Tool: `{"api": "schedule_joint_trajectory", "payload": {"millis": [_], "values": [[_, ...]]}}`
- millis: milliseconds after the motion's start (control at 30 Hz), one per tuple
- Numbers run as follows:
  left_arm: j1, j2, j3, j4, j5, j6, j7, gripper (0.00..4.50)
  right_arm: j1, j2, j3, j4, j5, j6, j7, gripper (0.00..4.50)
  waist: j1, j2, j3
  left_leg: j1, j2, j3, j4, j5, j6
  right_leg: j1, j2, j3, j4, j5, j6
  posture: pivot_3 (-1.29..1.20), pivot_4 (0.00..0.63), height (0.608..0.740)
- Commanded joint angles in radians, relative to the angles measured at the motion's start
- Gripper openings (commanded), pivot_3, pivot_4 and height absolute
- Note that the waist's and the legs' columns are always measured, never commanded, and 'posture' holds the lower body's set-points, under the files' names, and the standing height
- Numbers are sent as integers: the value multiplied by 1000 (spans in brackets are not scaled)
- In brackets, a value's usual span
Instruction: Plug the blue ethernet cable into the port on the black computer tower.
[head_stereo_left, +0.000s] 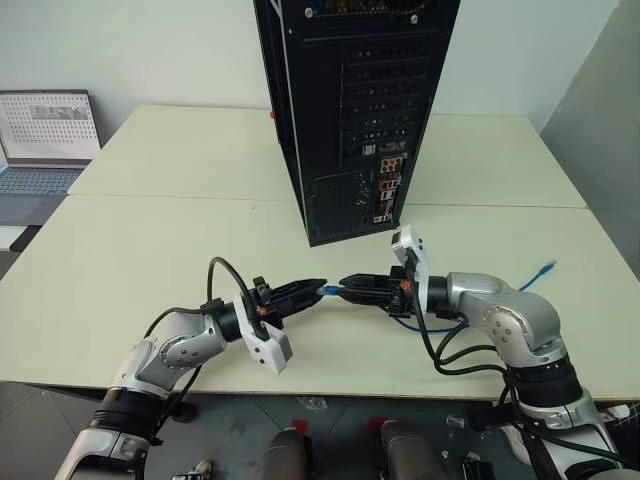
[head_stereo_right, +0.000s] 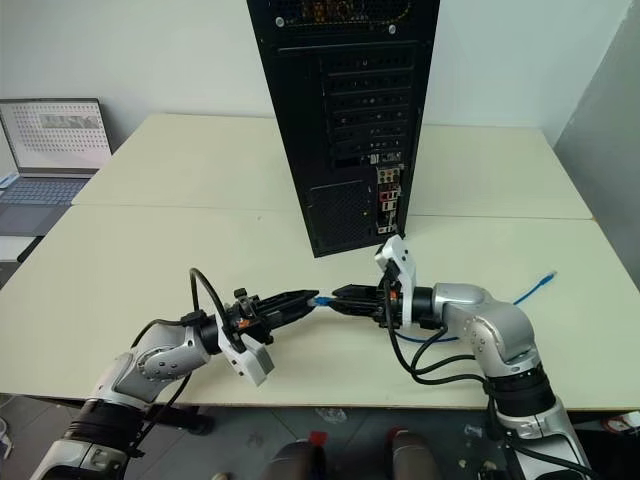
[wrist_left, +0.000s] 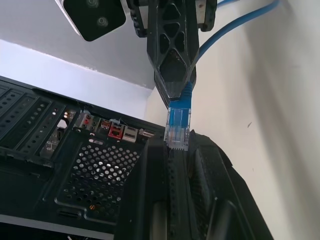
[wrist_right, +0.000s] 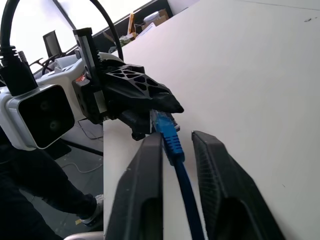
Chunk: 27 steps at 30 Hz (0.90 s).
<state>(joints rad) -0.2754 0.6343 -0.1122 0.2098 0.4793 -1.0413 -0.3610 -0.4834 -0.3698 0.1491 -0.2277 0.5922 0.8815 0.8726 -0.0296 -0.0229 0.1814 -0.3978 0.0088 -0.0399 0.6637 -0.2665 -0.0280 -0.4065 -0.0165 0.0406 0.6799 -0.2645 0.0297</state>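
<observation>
We see the bright blue ethernet cable (head_stereo_left: 440, 322), its plug translucent blue between the tips of our two black grippers. The black computer tower (head_stereo_left: 345, 110) shows perforated slot covers, a dotted vent grille and red connectors. Our wrist housings are white. The table (head_stereo_left: 150, 250) is pale cream; the laptop (head_stereo_left: 45, 150) is grey.

We held both arms low before us, forearms angled inward, grippers level and meeting tip to tip. Our left gripper (head_stereo_left: 318, 287) was clamped on the plug of the blue ethernet cable (wrist_left: 178, 125). Our right gripper (head_stereo_left: 345, 283) pointed left, fingers (wrist_right: 145, 185) flanking the cord.
</observation>
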Motion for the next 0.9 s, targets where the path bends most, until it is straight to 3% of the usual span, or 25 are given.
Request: {"api": "schedule_joint_trajectory", "payload": {"millis": [33,333,367,600,900], "values": [[-12,9,7,-31,6,-2,32,228,-19,0,-5,-14,21,4,1,84,0,0,0,0,0,0,0,0,0,0,0,0,0,0,0,0,150,740],[-12,14,-1,-36,16,3,48,226,-20,-5,-3,-8,36,13,2,0,0,0,0,0,0,0,0,0,0,0,0,0,0,0,0,0,150,740],[-12,14,-2,-37,17,3,49,226,-20,-6,-4,-6,36,9,5,685,0,0,0,0,0,0,0,0,0,0,0,0,0,0,0,0,150,740],[-12,16,-9,-46,19,4,55,226,-30,-14,-23,24,63,47,9,2553,0,0,0,0,0,0,0,0,0,0,0,0,0,0,0,0,150,740],[-13,17,-12,-53,24,9,61,226,-40,3,-51,34,117,85,-4,2558,0,0,0,0,0,0,0,0,0,0,0,0,0,0,0,0,150,740]]}}
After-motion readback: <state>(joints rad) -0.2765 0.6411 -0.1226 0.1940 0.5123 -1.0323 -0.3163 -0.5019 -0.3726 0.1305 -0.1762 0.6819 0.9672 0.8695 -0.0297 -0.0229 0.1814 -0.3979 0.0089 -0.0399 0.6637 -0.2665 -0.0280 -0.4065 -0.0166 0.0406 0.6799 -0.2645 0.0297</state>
